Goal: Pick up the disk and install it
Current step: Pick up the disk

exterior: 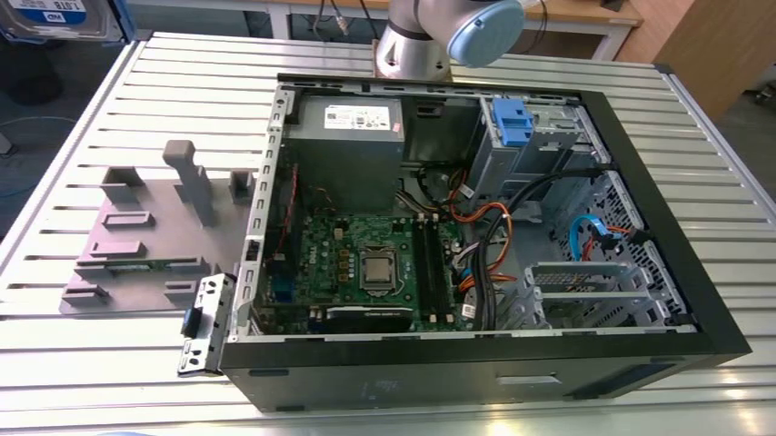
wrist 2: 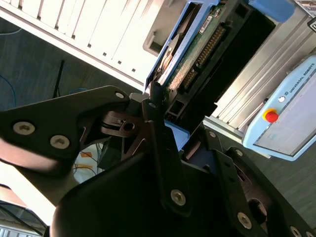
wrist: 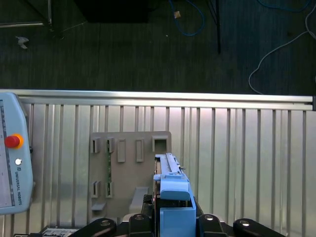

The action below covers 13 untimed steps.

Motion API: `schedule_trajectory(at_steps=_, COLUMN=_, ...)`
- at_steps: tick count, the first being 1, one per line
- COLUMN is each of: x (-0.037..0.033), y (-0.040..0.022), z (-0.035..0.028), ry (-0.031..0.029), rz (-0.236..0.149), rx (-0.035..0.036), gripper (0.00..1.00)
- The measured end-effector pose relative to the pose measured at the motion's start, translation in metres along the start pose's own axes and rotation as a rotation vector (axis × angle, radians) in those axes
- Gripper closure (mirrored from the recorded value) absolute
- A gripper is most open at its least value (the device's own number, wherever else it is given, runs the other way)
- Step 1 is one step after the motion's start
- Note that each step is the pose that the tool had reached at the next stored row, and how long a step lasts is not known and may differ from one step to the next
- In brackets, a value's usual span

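In both wrist views my gripper (wrist: 172, 223) is shut on the disk (wrist: 174, 195). In the first wrist view the disk stands on edge, its blue plastic rail facing the camera, high above the grey fixture plate (wrist: 126, 168) on the slatted table. The second wrist view shows the dark fingers (wrist 2: 159, 129) of the gripper (wrist 2: 183, 126) clamped on the disk (wrist 2: 193, 57), with its green circuit board, connector row and blue rail visible. The open computer case (exterior: 679, 300) lies on the table in the exterior view, with a blue-fronted drive cage (exterior: 510, 123) at its far corner.
Inside the case are a grey power supply (exterior: 349, 136), the motherboard (exterior: 363, 263) and bundled cables (exterior: 485, 236). A grey fixture with upright posts (exterior: 158, 227) sits at the exterior view's left. A teach pendant (wrist: 12, 163) rests at the table's edge. The arm's base (exterior: 424, 36) stands behind the case.
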State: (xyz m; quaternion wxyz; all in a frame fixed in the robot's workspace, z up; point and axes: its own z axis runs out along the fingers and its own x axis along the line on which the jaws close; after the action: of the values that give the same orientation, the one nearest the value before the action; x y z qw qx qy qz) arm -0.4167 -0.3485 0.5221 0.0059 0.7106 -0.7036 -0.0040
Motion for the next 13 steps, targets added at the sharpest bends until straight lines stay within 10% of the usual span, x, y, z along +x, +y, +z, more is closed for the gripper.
schedule_trajectory(at_steps=5, x=0.0007, y=-0.0016, z=0.0002, ry=-0.0029, rz=0.0, rx=-0.0002, gripper=0.64)
schedule_trajectory(at_steps=9, x=0.0021, y=-0.0021, z=0.0004, ry=-0.0254, rz=0.0, rx=0.0003, gripper=0.64)
schedule_trajectory(at_steps=13, x=0.0032, y=-0.0023, z=0.0007, ry=-0.0296, rz=0.0, rx=0.0003, gripper=0.64)
